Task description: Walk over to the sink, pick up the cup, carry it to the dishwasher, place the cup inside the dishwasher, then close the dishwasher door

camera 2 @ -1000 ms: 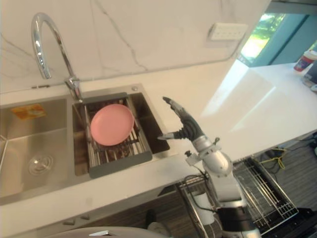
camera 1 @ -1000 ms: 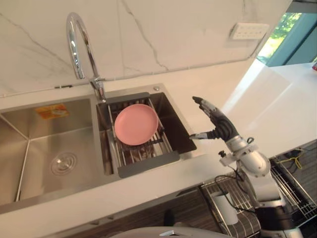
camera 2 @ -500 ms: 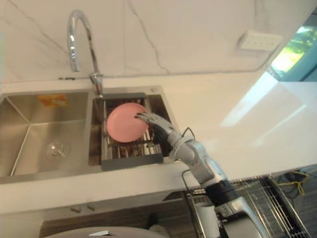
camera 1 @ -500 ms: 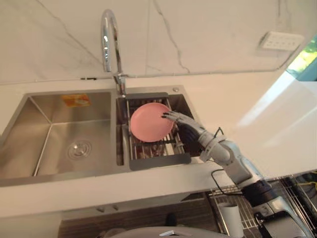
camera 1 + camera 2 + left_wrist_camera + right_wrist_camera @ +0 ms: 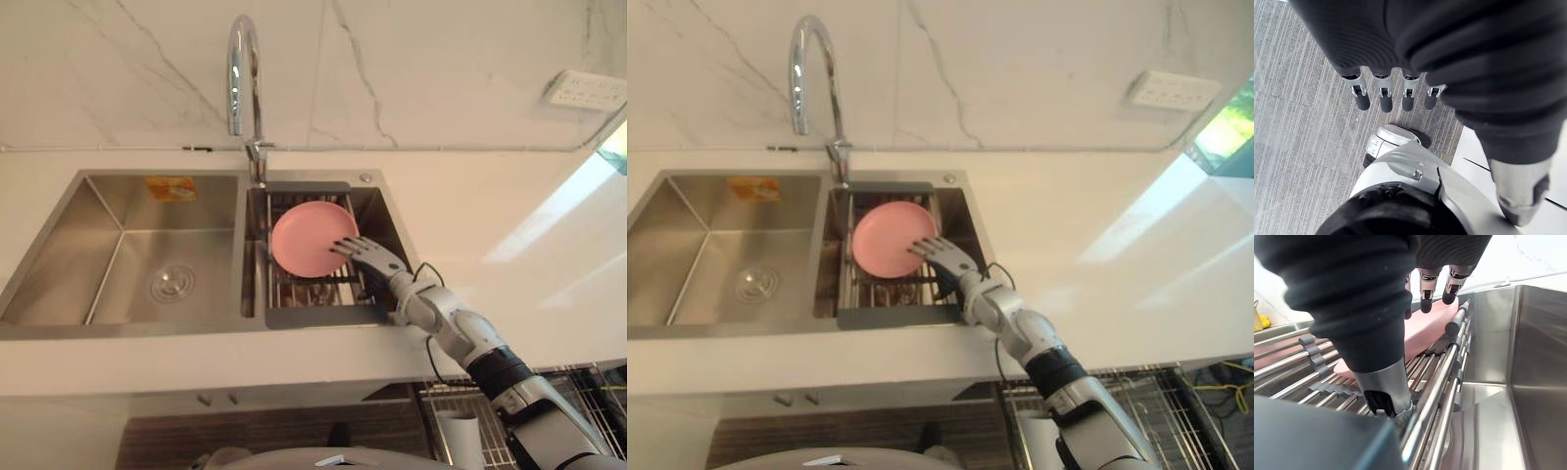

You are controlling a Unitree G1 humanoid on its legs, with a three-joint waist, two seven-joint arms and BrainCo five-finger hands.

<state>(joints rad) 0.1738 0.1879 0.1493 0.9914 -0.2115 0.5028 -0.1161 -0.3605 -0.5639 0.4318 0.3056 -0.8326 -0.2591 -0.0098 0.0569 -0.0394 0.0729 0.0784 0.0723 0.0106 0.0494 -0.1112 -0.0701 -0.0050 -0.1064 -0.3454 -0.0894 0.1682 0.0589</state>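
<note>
A pink plate [image 5: 302,235] lies on a dish rack [image 5: 323,315] in the right basin of the steel sink [image 5: 59,235]. My right hand [image 5: 376,262] reaches in from the right, its straight fingers [image 5: 1426,297] just over the plate's [image 5: 1422,328] near edge, holding nothing; its thumb [image 5: 1385,396] hangs by the rack bars. A white cup [image 5: 458,439] stands in the wire dishwasher rack [image 5: 1176,421] below the counter, beside my right arm. My left hand [image 5: 1382,95] hangs over the grey floor with straight fingers and holds nothing.
A tall chrome faucet [image 5: 245,69] rises behind the divider between the basins. The left basin has a drain [image 5: 171,284]. White countertop [image 5: 509,245] runs to the right, a marble wall with a socket plate [image 5: 583,90] behind it.
The camera has swung toward the sink. My right hand has gone from above the countertop, left and down into the right basin, its fingers now over the pink plate's edge.
</note>
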